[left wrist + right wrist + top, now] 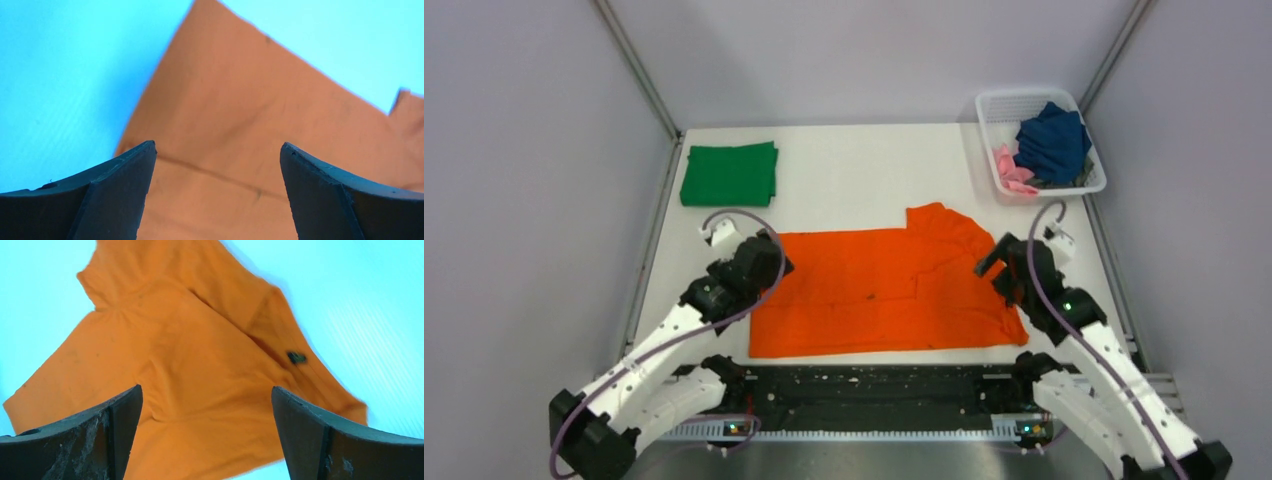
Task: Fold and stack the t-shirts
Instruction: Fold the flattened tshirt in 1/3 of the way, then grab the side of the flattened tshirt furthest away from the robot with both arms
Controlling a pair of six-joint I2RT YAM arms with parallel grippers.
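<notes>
green shirt (729,173): folded into a neat rectangle, lying flat on the far left part of the table (854,160), well apart from everything else.
left arm: reaches from the near left corner in toward the middle, its head over the left edge of the orange shirt.
left gripper (217,151): fingers spread wide with nothing between them; in the left wrist view both dark fingertips hang above orange cloth, close to where the shirt's edge meets the bare table.
orange shirt (874,295): spread out flat on the near middle of the table, between the two arms; one layer is laid over another, with a creased edge running across its middle; a sleeve sticks out toward the far side on its right half.
dark mark (297,357): a small dark spot on the orange cloth in the right wrist view, too blurred to tell what it is.
right gripper (206,392): fingers also spread wide, holding nothing; it hangs over the right end of the orange shirt, where the cloth is rumpled.
right arm: reaches from the near right corner in toward the shirt's right edge.
basket (994,102): white mesh, at the far right corner of the table.
navy shirt (1052,140): bunched up inside the basket, piled above its rim.
pink shirt (1011,168): crumpled in the basket's near left part, beside the navy shirt.
</notes>
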